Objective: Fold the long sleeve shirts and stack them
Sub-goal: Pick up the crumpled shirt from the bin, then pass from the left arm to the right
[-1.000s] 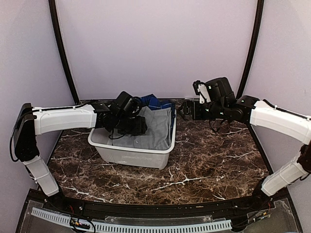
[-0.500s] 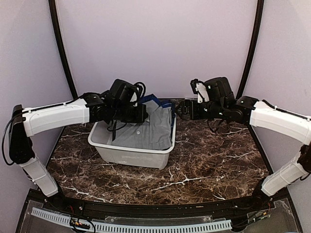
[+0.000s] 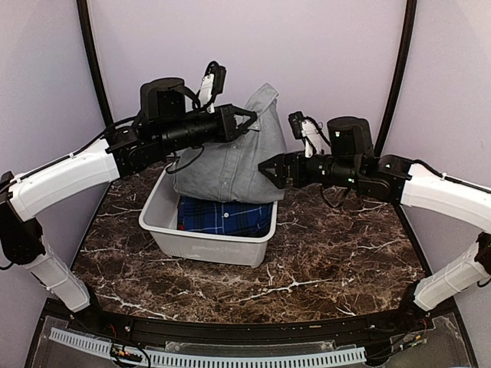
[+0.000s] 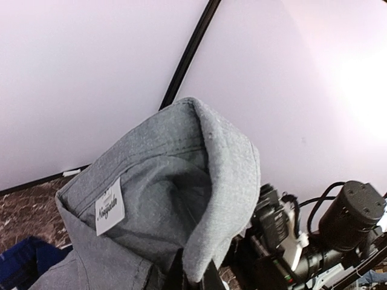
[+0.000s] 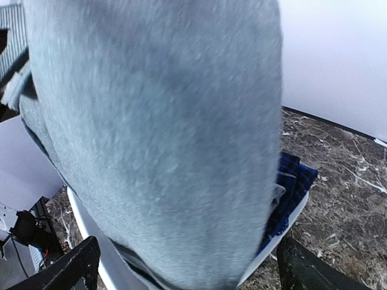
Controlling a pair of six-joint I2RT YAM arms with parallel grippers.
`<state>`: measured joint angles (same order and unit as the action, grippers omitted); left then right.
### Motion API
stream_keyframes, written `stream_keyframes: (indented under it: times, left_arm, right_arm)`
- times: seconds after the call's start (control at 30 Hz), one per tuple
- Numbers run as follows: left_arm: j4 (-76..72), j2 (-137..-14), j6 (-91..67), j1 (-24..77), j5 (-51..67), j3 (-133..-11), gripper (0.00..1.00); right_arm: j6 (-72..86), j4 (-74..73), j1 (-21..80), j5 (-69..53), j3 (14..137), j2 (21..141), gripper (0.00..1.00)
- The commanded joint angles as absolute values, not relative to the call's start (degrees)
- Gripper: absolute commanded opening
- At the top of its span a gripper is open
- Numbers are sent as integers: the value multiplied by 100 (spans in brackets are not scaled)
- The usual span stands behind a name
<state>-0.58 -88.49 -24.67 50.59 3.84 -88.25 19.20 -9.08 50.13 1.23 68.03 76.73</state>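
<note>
Above the tub (image 3: pixel 205 247) | left claw (image 3: pixel 251 121) pinches grey shirt (image 3: pixel 230 162) collar | right claw (image 3: pixel 268 170) spread, beside its right edge | plaid shirt (image 3: pixel 224 218) inside tub

Shirts: 2 total, i.e. 1 grey shirt (image 3: pixel 230 165) + 1 plaid shirt (image 3: pixel 226 218). Tubs: 1 white tub (image 3: pixel 205 247), approx 10 o'clock from the centre of the tabletop (image 3: pixel 345 253). Tabletops: 1. Arms: 2, w/ 1 claw ea., so 2 claws: left claw (image 3: pixel 249 121) and right claw (image 3: pixel 268 170). Labels: 1 white label (image 4: pixel 109 207), inside the grey collar. Collars in view: 1.
</note>
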Motion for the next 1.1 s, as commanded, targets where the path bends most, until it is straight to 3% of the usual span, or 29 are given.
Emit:
stream_keyframes:
  times: [0.0, 0.1, 0.17, 0.27, 0.4, 0.43, 0.57, 0.67, 0.73, 1.07]
  left_arm:
    - [-959, -9048, -2369, 5175, 1073, -9373, 0]
    - [-1086, -9232, -2405, 5268, 1239, -9613, 0]
    - [-1105, -9309, -2457, 5288, 1296, -9700, 0]
    - [-1138, -9330, -2500, 5297, 1259, -9725, 0]
    - [-1104, -9309, -2512, 5290, 1124, -9776, 0]
    - [-1074, -9308, -2507, 5291, 1098, -9803, 3]
    - [-990, -9308, -2497, 5289, 923, -9838, 24]
    - [-950, -9288, -2509, 5291, 829, -9824, 47]
    - [-917, -9265, -2512, 5288, 766, -9793, 54]
    - [-717, -9079, -2610, 5287, 604, -9217, 73]
  right_arm:
    - [1792, -321, 5113, -140, 6970, 7655, 99]
    - [1835, -235, 5133, -59, 7155, 7792, 96]
    - [1907, -124, 5135, 48, 7216, 7832, 88]
    - [1948, -44, 5134, 380, 7306, 7833, 59]
    - [1879, -248, 5133, 1139, 7553, 7786, 7]
    - [1854, -347, 5128, 1550, 7642, 7777, 0]
    - [1562, -1078, 5084, 2918, 8355, 7871, 0]
    - [1321, -1455, 4883, 3582, 8850, 7939, 0]
    - [1200, -1722, 4662, 3948, 9198, 7985, 0]
    - [272, -2149, 3858, 5082, 9993, 7855, 0]
